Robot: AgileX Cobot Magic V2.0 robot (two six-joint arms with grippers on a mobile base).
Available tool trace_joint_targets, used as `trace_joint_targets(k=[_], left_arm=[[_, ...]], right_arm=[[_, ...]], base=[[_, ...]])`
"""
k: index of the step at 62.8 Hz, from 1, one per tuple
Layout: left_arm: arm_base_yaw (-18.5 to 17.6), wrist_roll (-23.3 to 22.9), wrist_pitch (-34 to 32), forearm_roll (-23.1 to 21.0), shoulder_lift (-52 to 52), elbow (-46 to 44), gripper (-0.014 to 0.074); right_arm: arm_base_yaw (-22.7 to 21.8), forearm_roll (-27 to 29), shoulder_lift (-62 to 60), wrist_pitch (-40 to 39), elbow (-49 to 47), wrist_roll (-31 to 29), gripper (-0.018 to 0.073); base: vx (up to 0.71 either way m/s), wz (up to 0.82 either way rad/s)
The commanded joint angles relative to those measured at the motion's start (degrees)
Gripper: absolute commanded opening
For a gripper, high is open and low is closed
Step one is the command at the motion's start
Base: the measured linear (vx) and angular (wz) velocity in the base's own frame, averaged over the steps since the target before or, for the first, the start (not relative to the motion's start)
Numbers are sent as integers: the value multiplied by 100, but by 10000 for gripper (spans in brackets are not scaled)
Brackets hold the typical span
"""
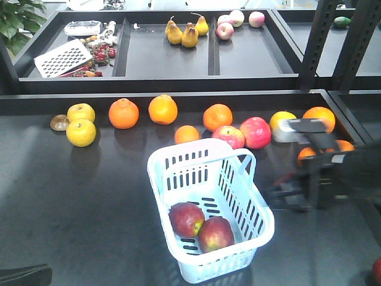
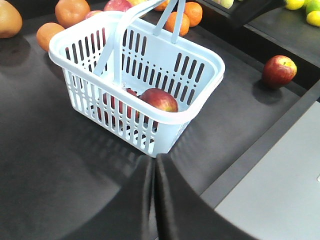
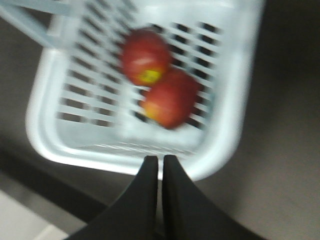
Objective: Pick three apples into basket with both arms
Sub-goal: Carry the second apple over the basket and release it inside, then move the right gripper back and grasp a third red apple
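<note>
The pale blue-white basket (image 1: 214,265) stands mid-table with its handles leaning to the right. Two dark red apples (image 1: 186,218) (image 1: 215,234) lie in its near end. A third dark red apple (image 2: 278,71) lies on the table to the basket's right, just showing at the front view's edge (image 1: 377,269). My right gripper (image 1: 278,195), motion-blurred, is beside the basket's right wall; its wrist view shows it shut and empty (image 3: 160,159) over the rim (image 3: 100,157), to the side of both apples (image 3: 145,56). My left gripper (image 2: 154,160) is shut and empty, short of the basket's corner (image 2: 172,119); one apple (image 2: 159,100) shows inside.
Behind the basket runs a row of oranges (image 1: 162,109), three yellow citrus (image 1: 81,132) and brighter pink-red apples (image 1: 255,132). A raised shelf behind holds pears (image 1: 189,34) and more apples (image 1: 225,30). A black ledge (image 2: 260,150) borders the table on the right.
</note>
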Motion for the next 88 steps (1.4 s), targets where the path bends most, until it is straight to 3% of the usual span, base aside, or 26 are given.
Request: trace_joint_targets(k=[1,6,11,17,25,34,38,46,50,60,88], left_arm=[[-9,-44,-334,-198,26,-147,-6],[-9,-44,-334,-198,26,-147,-6],[-9,-44,-334,-198,26,-147,-6],[-9,-44,-334,-198,26,-147,-6],[-9,-44,-334,-198,26,-147,-6],[-9,-44,-334,-198,26,-147,-6],[-9,-44,-334,-198,26,-147,-6],[-9,-44,-334,-198,26,-147,-6],[-9,-44,-334,-198,26,-147,-6],[-9,-44,-323,-198,26,-147,-6],[-9,-44,-317,-198,26,-147,-6]], right_arm=[[-412,-1201,-433,118,-149,971,-8],[-818,-1970,-544,324,-149,1495,-8],[-1267,-2397,-538,461,-149,1751,-4],[-1785,-2517,-497,538,-149,1801,14],[-2452,-2517,-357,565,-149,1714,102],[-2942,-2550,-58,559,-149,1661,324],[-3080,-2601,149,543,-149,1666,465],[-3124,-2896,576,470,-149,1802,666],[-3124,-3026,760,412,-149,1972,713],[-3124,-3355,1225,347,-149,2244,723],[-3124,-3803,2227,-85,-149,2271,687]], base=[[0,0],[0,0],[0,0],[0,0],[0,0],[0,0],[0,0],[0,0],[0,0],[0,0],[0,0]])
